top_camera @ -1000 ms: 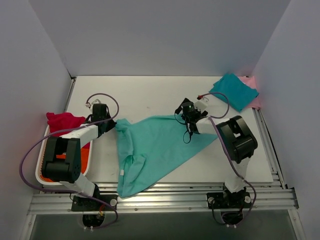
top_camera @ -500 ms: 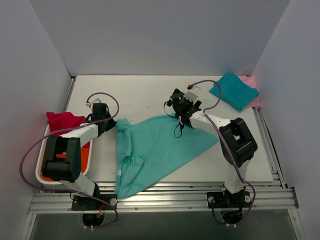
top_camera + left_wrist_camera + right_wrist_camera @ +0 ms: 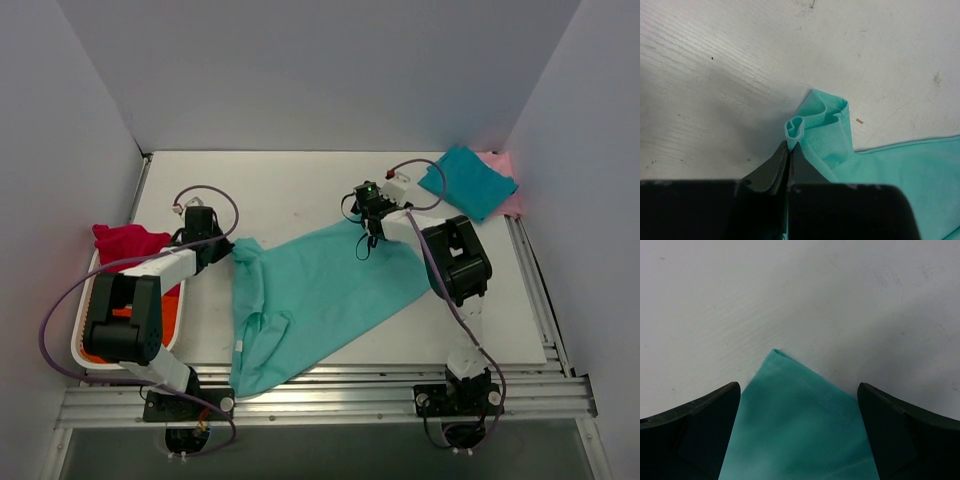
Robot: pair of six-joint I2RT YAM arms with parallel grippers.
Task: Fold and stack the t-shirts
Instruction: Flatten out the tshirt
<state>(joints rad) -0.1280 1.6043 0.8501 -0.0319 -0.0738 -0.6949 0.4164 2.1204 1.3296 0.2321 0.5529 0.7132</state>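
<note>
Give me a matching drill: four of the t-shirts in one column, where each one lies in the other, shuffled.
Things:
1. mint-green t-shirt
2. darker teal t-shirt
3. pale pink t-shirt
4. magenta-red t-shirt

Places:
A. bunched at the far end of the white basket
B. folded, uppermost at the far right corner of the table
C. spread across the middle
D. mostly hidden beneath another shirt

Pairs: 1-C, 2-B, 3-D, 4-A
</note>
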